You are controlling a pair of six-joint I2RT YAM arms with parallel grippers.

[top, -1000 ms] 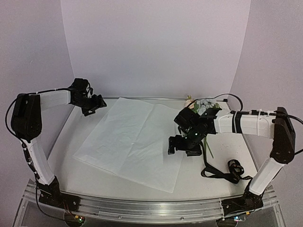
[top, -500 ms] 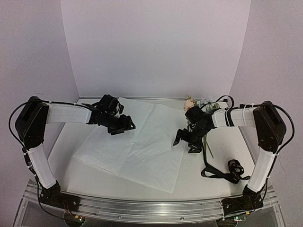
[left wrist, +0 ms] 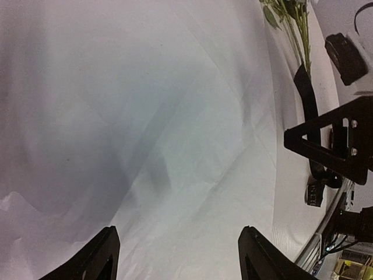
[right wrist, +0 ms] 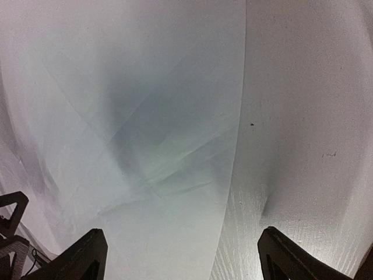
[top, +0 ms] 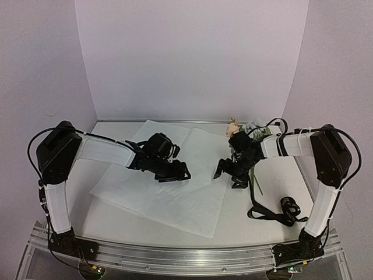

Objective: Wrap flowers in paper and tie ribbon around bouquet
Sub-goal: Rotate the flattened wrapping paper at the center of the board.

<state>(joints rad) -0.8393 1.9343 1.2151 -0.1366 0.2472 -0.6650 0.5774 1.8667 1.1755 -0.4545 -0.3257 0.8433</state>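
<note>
The paper (top: 152, 178) lies flat as a large white sheet across the middle of the table. My left gripper (top: 176, 172) hovers low over its centre, open and holding nothing; the left wrist view shows only paper (left wrist: 145, 116) between the fingers (left wrist: 102, 256). At the sheet's right edge my right gripper (top: 228, 174) is open and empty, straddling the paper's edge (right wrist: 242, 116). The flowers (top: 243, 128) lie behind the right arm, and their thin green stems (left wrist: 294, 23) run toward the near side. The black ribbon (top: 273, 213) lies loose at the right front.
Bare white table (right wrist: 309, 116) shows to the right of the paper. The right gripper's black frame (left wrist: 329, 146) stands close beside the ribbon strip (left wrist: 308, 99) in the left wrist view. A pale backdrop encloses the table on three sides.
My left arm has swung from the back left corner across the paper to its centre, its jaws narrowing slightly. The right gripper drew back to the paper's right edge, then held still.
</note>
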